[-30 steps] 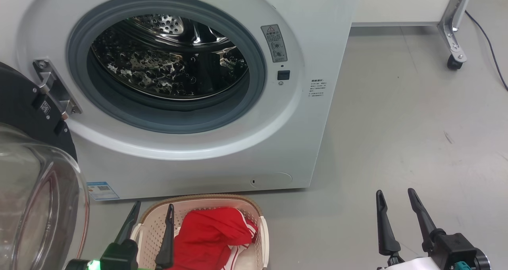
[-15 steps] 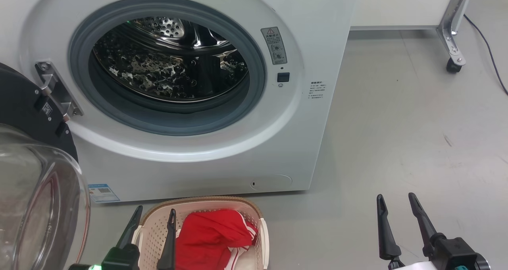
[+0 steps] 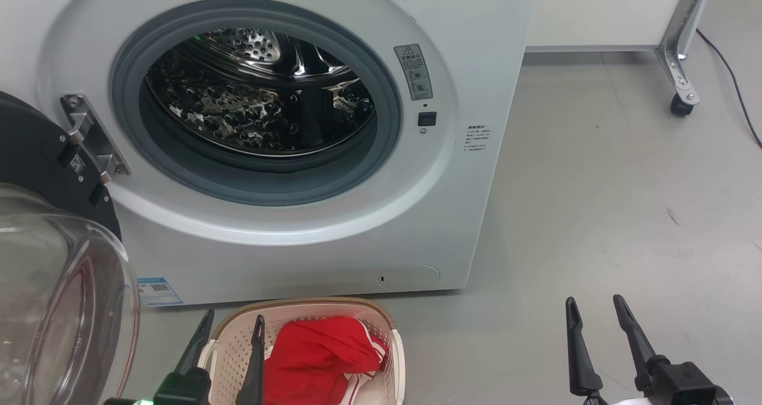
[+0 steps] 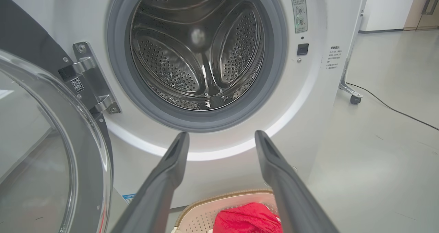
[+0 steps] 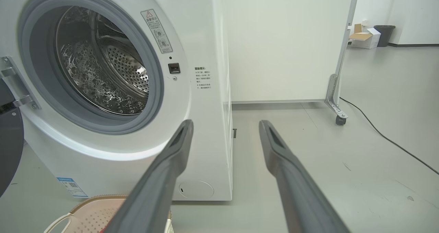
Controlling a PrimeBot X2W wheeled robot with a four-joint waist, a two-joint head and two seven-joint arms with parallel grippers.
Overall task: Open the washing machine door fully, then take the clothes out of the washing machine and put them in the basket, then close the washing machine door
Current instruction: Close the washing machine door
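The left hand (image 3: pixel 233 315) sits at the lower left of the head view. Its two long dark fingers (image 3: pixel 254 357) point up and lean a little to the right, spread wide with nothing between them, and a small green light (image 3: pixel 140 401) glows on its dark base. The right hand (image 3: pixel 595 299) sits at the lower right, well apart from the left, its fingers likewise splayed and empty, leaning slightly left above a black wrist block (image 3: pixel 684 384). In each wrist view the hand's own fingers rise from the bottom edge with a broad gap between the tips.
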